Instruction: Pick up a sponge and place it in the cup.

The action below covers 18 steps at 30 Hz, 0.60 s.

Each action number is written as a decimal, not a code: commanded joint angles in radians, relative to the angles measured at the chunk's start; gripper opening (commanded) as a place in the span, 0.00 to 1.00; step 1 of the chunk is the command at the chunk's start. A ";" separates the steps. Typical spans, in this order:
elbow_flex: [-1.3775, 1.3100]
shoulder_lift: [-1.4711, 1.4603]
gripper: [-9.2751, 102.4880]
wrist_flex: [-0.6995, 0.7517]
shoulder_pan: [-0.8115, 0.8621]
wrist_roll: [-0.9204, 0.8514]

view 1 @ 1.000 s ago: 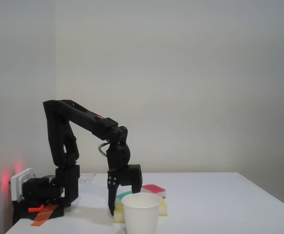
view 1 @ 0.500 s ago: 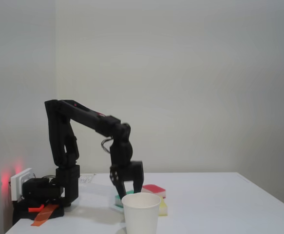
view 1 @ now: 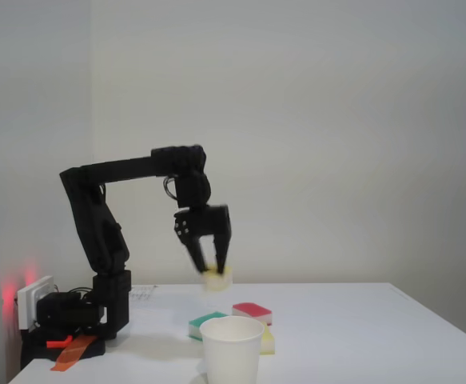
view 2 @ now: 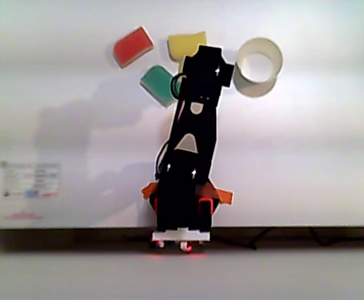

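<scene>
Fixed view: cup (view 1: 232, 350) stands nearest the camera on the table (view 1: 360, 336). Behind it lie three sponges: one (view 1: 202, 323) just behind-left, one (view 1: 252, 311) behind-right, a third (view 1: 268, 342) mostly hidden by the cup. The gripper (view 1: 213, 270) hangs well above the table, behind and left of the cup, with a small sponge (view 1: 216, 279) between its fingers. Arm base (view 1: 109, 308) sits far left.

Other view, from above: cup (view 2: 258, 67) right of the arm (view 2: 191, 137); sponges (view 2: 133, 46) left of it.
</scene>
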 commanded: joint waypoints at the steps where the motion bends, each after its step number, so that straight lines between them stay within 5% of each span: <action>1: -0.060 0.023 0.08 0.028 0.055 -0.021; 18: -0.172 -0.081 0.08 -0.002 0.374 -0.163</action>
